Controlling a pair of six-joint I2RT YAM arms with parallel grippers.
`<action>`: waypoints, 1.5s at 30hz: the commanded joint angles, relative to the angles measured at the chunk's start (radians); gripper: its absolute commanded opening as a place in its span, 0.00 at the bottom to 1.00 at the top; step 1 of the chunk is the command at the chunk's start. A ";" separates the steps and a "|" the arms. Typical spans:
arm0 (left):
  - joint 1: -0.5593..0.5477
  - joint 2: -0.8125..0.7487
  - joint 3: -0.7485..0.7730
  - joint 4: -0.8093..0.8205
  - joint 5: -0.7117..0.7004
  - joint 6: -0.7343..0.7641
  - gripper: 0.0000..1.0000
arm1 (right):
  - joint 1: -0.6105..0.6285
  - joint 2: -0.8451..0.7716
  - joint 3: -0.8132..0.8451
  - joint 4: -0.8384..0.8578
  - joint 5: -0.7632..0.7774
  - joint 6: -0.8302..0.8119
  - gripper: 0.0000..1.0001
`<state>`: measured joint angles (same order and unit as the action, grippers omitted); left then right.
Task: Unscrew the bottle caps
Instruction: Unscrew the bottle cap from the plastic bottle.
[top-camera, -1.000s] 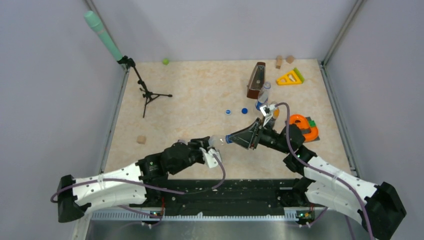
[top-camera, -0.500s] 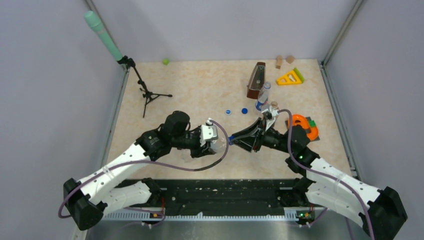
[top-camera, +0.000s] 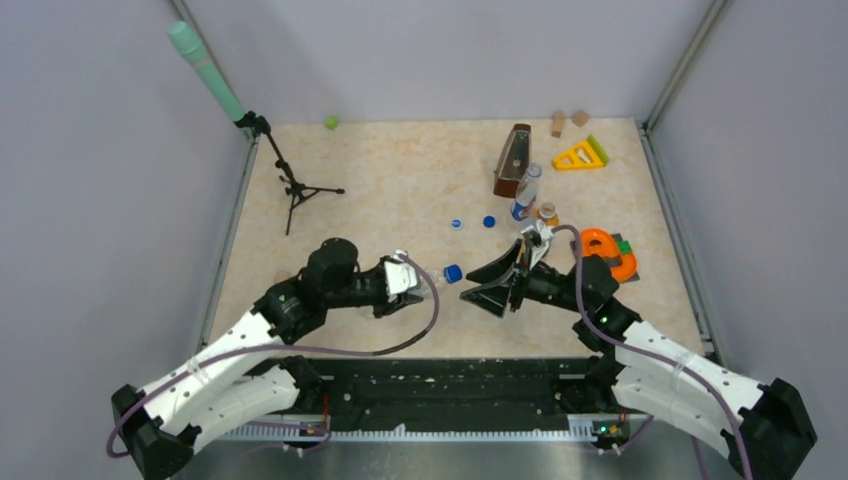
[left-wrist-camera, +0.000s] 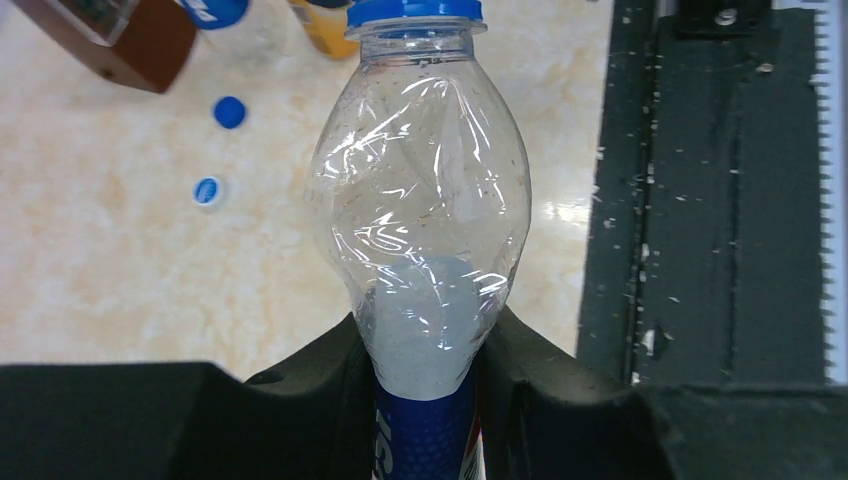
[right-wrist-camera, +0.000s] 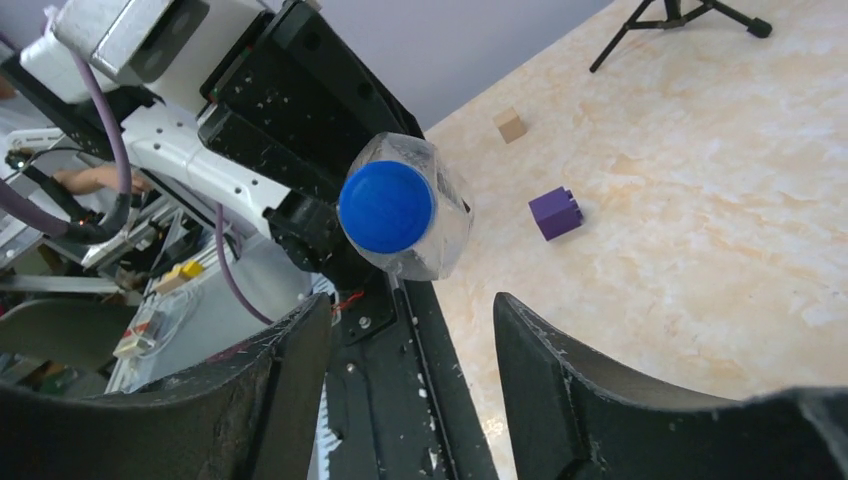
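Observation:
My left gripper (top-camera: 412, 280) is shut on a clear plastic bottle (left-wrist-camera: 425, 220) with a blue label and holds it level above the table. A dark blue cap (top-camera: 452, 272) sits on its neck, pointing at my right gripper (top-camera: 470, 288). That gripper is open and empty, its tips just short of the cap. In the right wrist view the cap (right-wrist-camera: 386, 206) faces me above the spread fingers (right-wrist-camera: 290, 370). Two loose caps lie on the table, one dark blue (top-camera: 489, 222) and one paler (top-camera: 456, 224). Both show in the left wrist view, dark blue (left-wrist-camera: 229, 111) and paler (left-wrist-camera: 207, 190).
A second bottle (top-camera: 525, 195) stands by a brown metronome (top-camera: 512, 160), with a small orange bottle (top-camera: 547, 212) beside it. An orange toy (top-camera: 605, 250) lies at the right and a tripod stand (top-camera: 298, 190) at the left. A purple cube (right-wrist-camera: 555, 212) and wooden block (right-wrist-camera: 511, 124) lie behind the bottle.
My right gripper has come off the cap and now stands open. My left arm has swung and drawn the bottle slightly left, leaving a small gap between cap and right fingertips.

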<state>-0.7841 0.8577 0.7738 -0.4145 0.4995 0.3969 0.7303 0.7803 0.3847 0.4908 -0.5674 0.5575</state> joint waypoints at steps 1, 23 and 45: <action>-0.005 -0.100 -0.084 0.203 -0.128 0.079 0.00 | 0.006 -0.047 0.008 -0.011 0.052 0.023 0.61; -0.296 -0.063 -0.145 0.362 -0.692 0.246 0.00 | 0.006 -0.142 0.026 -0.005 0.206 0.219 0.61; -0.307 -0.070 -0.153 0.347 -0.678 0.230 0.00 | 0.006 -0.193 0.050 -0.132 0.294 0.209 0.61</action>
<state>-1.0874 0.7834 0.6075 -0.1051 -0.1951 0.6388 0.7303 0.6174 0.3950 0.3790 -0.3008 0.7639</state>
